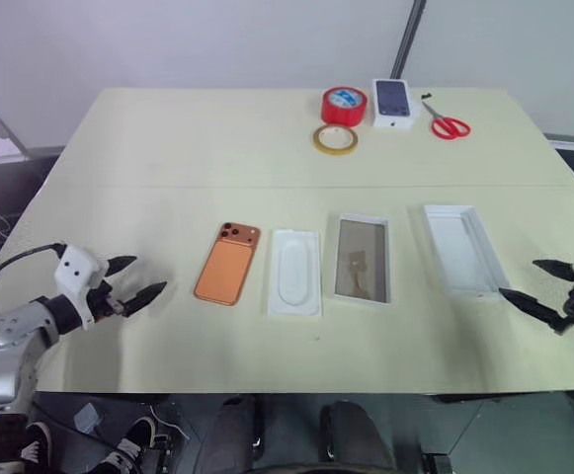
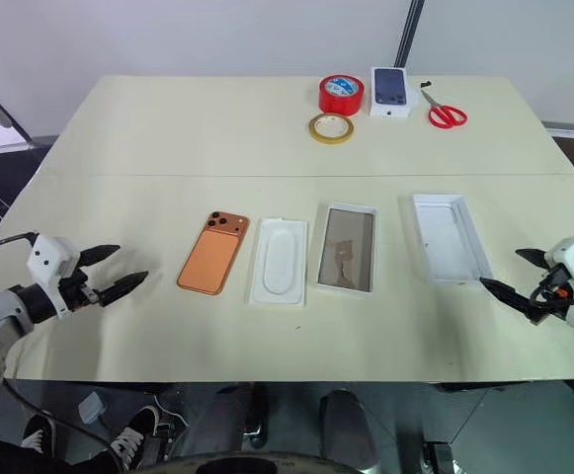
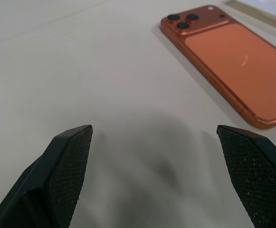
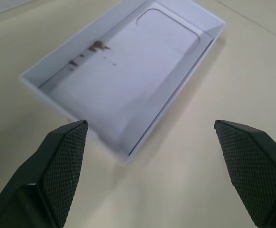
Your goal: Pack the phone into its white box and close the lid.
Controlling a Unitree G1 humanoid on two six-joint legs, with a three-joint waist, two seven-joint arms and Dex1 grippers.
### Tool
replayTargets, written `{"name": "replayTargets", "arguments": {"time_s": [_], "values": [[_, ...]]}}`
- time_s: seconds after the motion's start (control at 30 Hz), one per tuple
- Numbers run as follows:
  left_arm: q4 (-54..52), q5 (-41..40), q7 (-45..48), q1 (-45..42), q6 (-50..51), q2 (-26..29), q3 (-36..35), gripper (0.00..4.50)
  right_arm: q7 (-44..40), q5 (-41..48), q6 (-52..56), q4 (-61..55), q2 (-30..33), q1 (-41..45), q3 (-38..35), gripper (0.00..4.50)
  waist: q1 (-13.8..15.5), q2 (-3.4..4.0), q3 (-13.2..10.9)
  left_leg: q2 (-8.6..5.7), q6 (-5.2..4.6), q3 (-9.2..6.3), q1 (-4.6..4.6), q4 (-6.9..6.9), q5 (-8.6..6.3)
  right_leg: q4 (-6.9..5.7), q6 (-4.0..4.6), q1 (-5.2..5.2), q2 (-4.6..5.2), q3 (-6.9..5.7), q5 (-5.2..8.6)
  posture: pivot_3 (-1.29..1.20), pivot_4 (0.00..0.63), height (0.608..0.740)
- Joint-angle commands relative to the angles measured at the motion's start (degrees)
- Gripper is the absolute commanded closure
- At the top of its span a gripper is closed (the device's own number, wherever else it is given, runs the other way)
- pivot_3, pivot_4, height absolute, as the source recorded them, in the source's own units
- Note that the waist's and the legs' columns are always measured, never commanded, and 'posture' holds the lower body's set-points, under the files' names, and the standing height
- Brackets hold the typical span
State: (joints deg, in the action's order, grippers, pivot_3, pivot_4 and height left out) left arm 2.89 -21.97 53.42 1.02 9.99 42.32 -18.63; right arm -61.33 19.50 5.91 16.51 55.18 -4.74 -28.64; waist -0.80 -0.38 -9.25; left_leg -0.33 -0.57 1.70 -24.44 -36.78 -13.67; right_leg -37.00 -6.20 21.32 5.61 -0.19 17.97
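Opening stage of the packing task: nothing is yet grasped, and all parts lie separately in a row across the near half of the surface [image 1: 168, 138]. From left to right: the phone [image 1: 227, 264], back up with its camera bump at the far end; the flat insert [image 1: 295, 272] with an oval recess, just beside it; the box [image 1: 363, 259], open, its grey-brown floor bare; and the lid [image 1: 462, 248], open side up, apart from the box on its right. The left gripper [image 1: 134, 282] hovers near the left edge, its jaws spread wide and empty, aimed toward the phone, which lies a little beyond the fingertips in the left wrist view. The right gripper [image 1: 539, 287] hovers at the right edge, jaws likewise spread and empty, with the lid just ahead of it. At the far side stand a red tape roll [image 1: 344, 105], a yellow tape roll [image 1: 335, 139], a small printed box [image 1: 394, 104] and scissors [image 1: 447, 123], none of which the task needs. The step in hand is judged to be the approach to the phone. The next move calls for the left jaws to close on the long edges of this slim, flat body, which offers little height to grip, then carry it rightward over the insert and set it square within the thin walls of the box; the lid would then have to be turned over onto it
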Motion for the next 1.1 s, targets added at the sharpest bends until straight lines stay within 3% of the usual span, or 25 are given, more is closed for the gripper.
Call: {"name": "replayTargets", "arguments": {"time_s": [0.03, 0.87, 1.1], "values": [[0.10, 0.04, 0.23, 0.74, -2.52, 0.79, -1.99, 0.10, -1.14, 1.56, 0.87, -1.01, 1.16, -1.29, -2.58, 0.05, 0.00, 0.01, 0.00, 0.00, 0.00, 0.00, 0.00, 0.00, 0.00, 0.01, 0.00, 0.00, 0.00, 0.01, 0.00, 0.00, 0.150, 0.728], [-1.30, -0.50, 1.69, -3.14, -6.02, 0.31, -0.14, 0.10, 2.26, 2.58, 5.12, -9.79, -1.68, 2.30, 1.16, 0.05, 0.09, 0.01, -0.01, 0.00, 0.00, 0.01, -0.02, 0.01, 0.00, 0.02, -0.01, 0.02, 0.00, 0.01, 0.00, 0.00, 0.150, 0.728], [-10.70, 0.61, -6.20, -7.28, 4.69, -2.51, 6.21, 0.10, 3.80, 2.97, 7.24, -16.08, -3.25, 7.87, 6.81, 0.05, 0.12, 0.01, -0.01, -0.01, -0.02, 0.01, -0.03, -0.02, 0.01, -0.01, -0.15, 0.01, -0.01, 0.01, -0.08, 0.00, 0.150, 0.728]]}}
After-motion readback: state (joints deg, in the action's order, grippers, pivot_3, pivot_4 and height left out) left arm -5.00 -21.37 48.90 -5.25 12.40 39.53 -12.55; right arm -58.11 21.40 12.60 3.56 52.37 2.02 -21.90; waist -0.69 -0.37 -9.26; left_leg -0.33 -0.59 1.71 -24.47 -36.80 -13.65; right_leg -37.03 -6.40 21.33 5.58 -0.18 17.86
